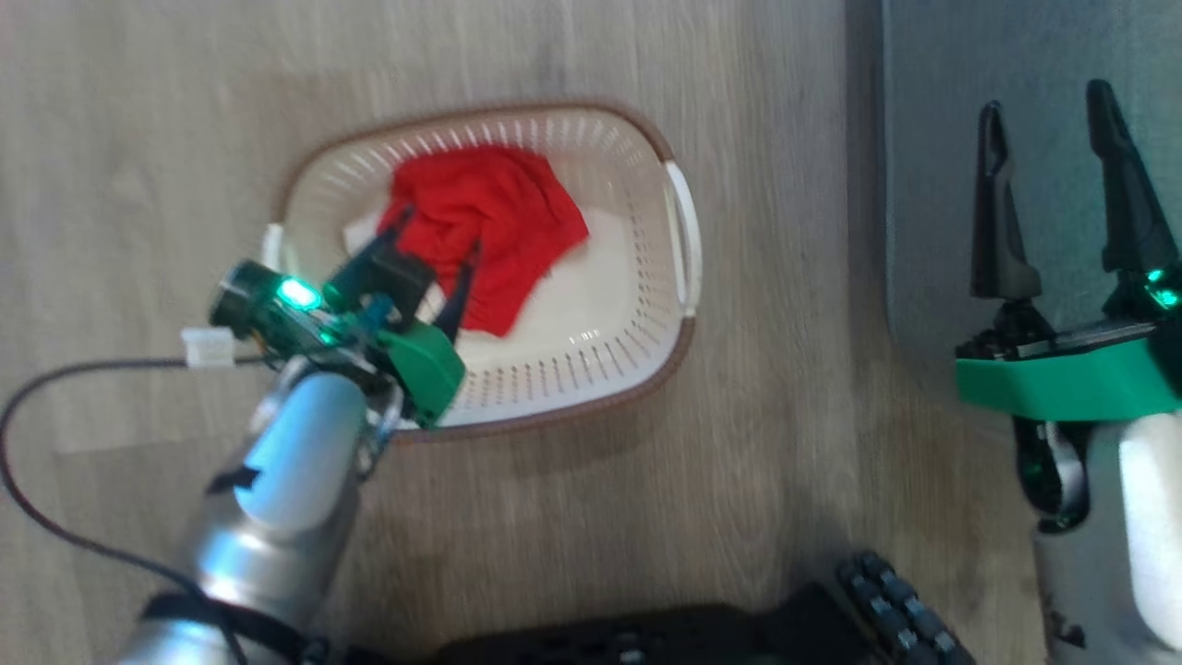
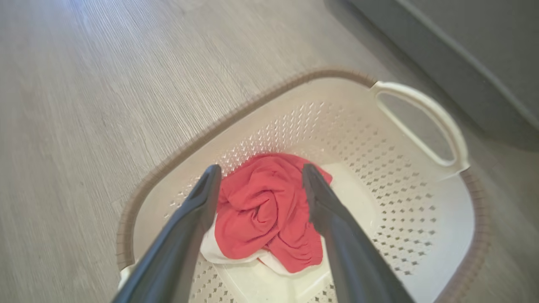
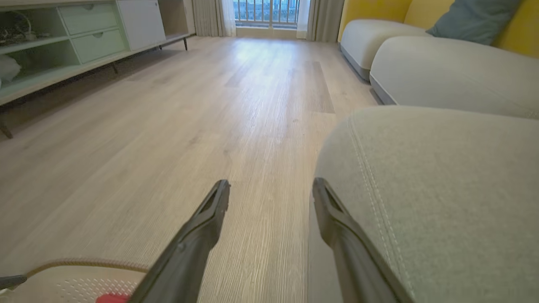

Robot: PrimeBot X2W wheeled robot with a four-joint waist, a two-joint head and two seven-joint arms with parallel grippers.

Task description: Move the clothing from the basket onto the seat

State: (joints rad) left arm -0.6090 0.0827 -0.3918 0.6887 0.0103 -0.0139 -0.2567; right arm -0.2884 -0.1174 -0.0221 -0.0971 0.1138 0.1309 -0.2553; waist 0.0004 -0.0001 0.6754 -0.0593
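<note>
Left jaws wide apart over red clothing (image 2: 261, 210) in cream basket (image 2: 421, 202)

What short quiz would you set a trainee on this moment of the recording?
1. True or false: the left gripper is open, with one finger on each side of the red clothing in the basket.
2. The basket stands on: A) a table; B) the wooden floor; C) a shelf.
3. Which gripper is open at the edge of the grey seat, holding nothing?

Key: 1 true; 2 B; 3 the right gripper.
</note>
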